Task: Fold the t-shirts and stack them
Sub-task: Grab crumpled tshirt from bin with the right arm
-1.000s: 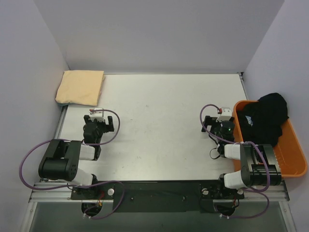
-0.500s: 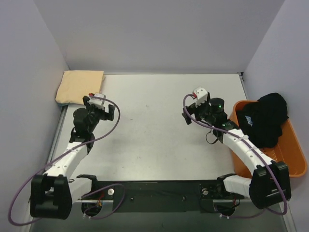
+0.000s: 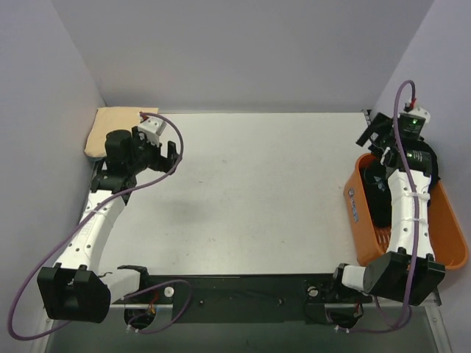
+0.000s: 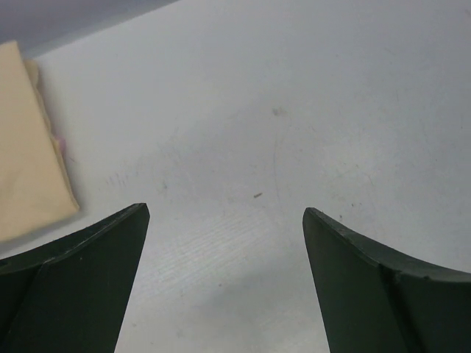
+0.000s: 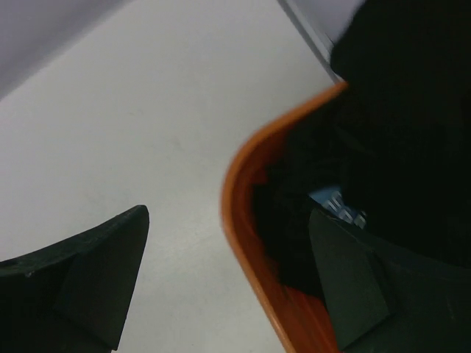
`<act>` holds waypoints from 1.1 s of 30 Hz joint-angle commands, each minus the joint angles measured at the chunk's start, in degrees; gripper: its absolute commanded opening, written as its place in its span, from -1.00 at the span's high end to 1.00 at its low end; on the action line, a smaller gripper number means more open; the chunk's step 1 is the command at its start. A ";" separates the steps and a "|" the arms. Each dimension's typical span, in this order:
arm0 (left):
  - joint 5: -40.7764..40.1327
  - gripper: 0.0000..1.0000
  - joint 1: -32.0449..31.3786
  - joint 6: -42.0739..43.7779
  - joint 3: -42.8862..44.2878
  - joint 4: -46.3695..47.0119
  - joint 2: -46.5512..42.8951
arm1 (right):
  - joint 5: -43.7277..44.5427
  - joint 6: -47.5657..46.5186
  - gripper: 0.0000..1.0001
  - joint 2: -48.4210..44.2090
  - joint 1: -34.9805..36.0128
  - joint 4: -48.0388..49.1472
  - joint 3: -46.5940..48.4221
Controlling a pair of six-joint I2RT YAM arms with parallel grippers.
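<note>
Black t-shirts [image 3: 375, 197] heaped loose and unfolded in the orange bin [image 3: 449, 235] at the right edge of the table [image 3: 250, 191]; among the dark cloth, a small blue and white print [image 5: 340, 206]. Pale yellow-tan t-shirt [image 3: 110, 121] folded flat in the far left corner, well apart from the bin, probably the base of the stack. Right gripper [image 3: 372, 136] above the far left corner of the bin, jaws spread wide with nothing between them, one side over bare table and the other over the black cloth, seemingly not yet in contact with it. Left gripper [image 3: 171, 153] just beside the folded shirt, over bare table, jaws also wide apart and empty. Step in hand, by judgement: reaching into the bin for the next shirt, with no folding of the black ones begun. Next move: lower the right gripper past the orange rim into the heap, close on one layer near the top, then lift high enough to clear the rim and carry the shirt to the middle of the table. Care needed with such tangled cloth: easy to pinch two shirts at once, or to catch the wall of the bin and drag it. Afterwards, most likely, left arm toward the centre for help with spreading the shirt flat.
</note>
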 commanded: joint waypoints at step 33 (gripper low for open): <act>3.22 -0.87 -2.79 -7.06 4.53 -8.11 -4.56 | 8.84 -10.43 1.00 -12.87 -13.50 -11.27 23.65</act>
